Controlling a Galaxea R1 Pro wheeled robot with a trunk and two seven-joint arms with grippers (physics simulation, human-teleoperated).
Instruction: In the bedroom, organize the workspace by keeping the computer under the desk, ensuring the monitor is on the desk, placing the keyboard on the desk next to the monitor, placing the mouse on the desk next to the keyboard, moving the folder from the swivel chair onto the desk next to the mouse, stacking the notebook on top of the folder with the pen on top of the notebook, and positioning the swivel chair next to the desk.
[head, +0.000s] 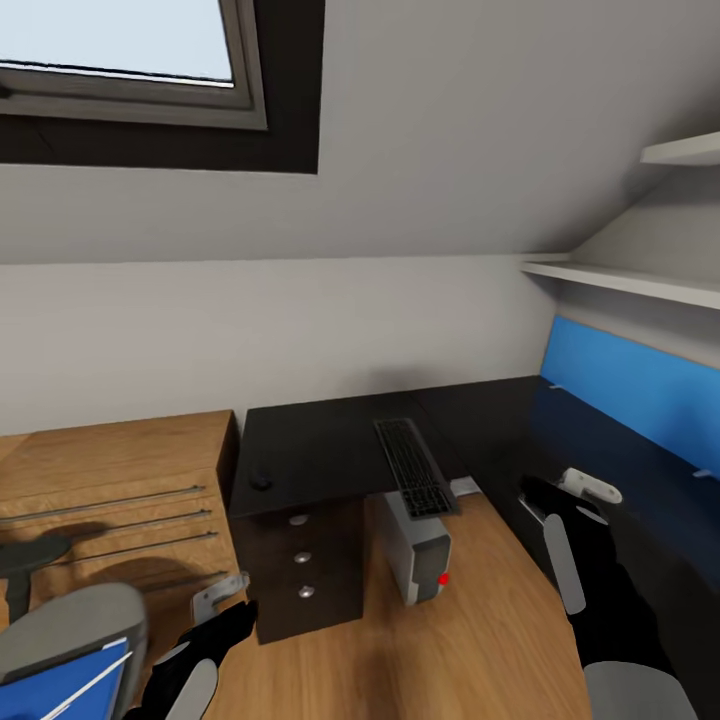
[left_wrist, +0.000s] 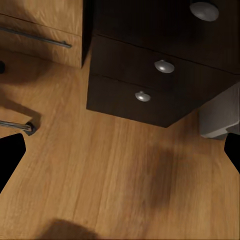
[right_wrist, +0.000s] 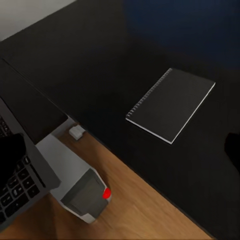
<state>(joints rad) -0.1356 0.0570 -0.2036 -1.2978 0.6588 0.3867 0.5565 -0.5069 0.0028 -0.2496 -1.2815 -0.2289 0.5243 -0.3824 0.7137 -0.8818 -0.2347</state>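
Attic bedroom with wood floor (head: 480, 640). The black L-shaped surface (head: 310, 450) fills the centre and right of the head view. On it lie the keyboard (head: 412, 466), overhanging the front edge, and the mouse (head: 261, 481) at centre left. The computer (head: 415, 545) stands beneath the keyboard. Lower left: chair (head: 70, 625) carrying the folder (head: 55, 685). In the right wrist view, the notebook (right_wrist: 171, 103) lies on the surface. Left gripper (head: 222, 598) and right gripper (head: 580, 490): jaw state cannot be told.

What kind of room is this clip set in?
Likely a home study corner under a sloped attic ceiling: a glossy black L-shaped desk carrying a slim dark-keyed keyboard, a light-grey tower PC on the wooden floor, and a skylight window.
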